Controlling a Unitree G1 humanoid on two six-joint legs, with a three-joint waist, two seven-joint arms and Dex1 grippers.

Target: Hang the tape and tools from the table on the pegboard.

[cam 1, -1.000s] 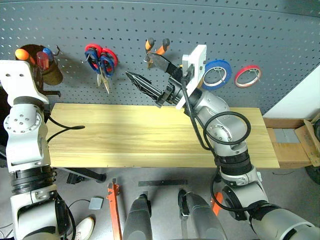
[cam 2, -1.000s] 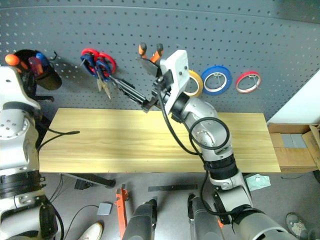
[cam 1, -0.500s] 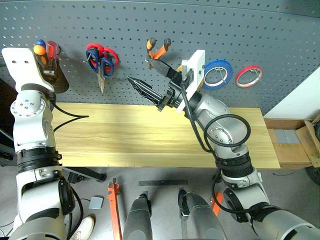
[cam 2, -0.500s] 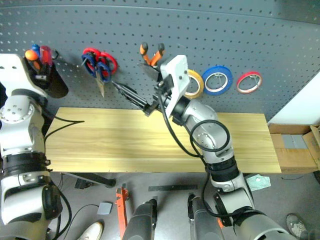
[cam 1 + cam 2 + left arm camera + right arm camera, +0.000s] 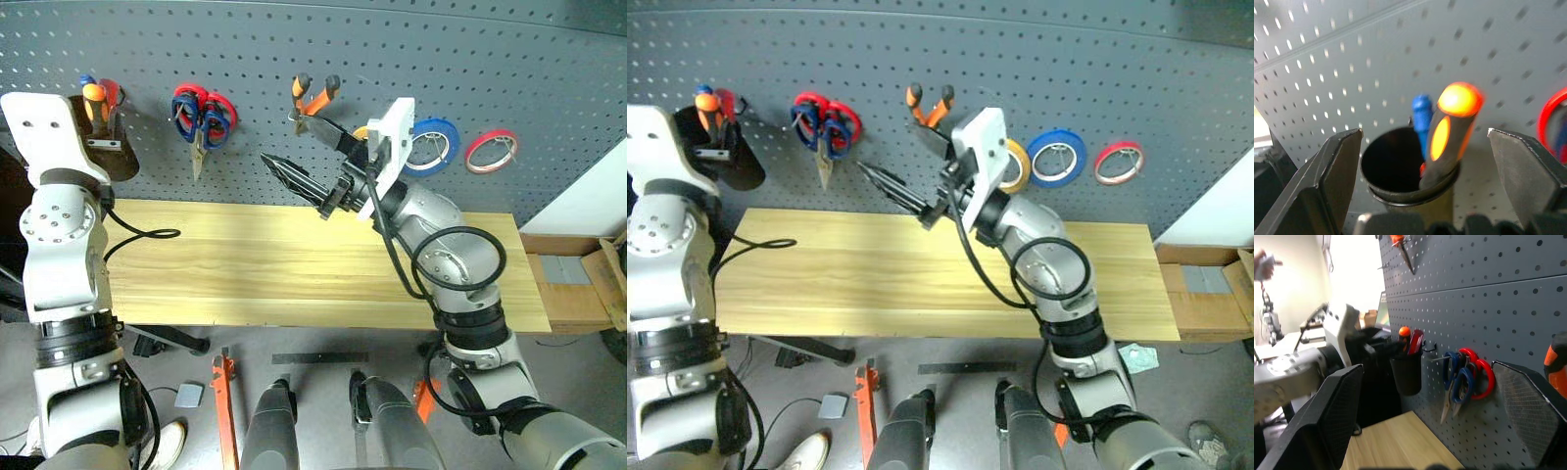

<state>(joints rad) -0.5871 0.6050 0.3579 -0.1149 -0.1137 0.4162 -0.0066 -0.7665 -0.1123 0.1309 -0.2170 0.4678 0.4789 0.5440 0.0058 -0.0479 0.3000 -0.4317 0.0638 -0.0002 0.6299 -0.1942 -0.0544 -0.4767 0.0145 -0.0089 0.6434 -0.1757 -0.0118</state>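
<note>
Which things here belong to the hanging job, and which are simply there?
Job:
- orange-and-black-handled screwdriver in the black cup
- orange-handled pliers
- yellow-tan tape roll
- dark grey perforated pegboard
- light wooden plank table

Simply there:
- red-handled scissors
- blue tape roll
- small red tape roll

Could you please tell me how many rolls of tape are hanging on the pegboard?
3: the yellow tape, partly hidden behind the right arm, the blue roll beside it, and the small red roll farthest right on the pegboard.
</note>
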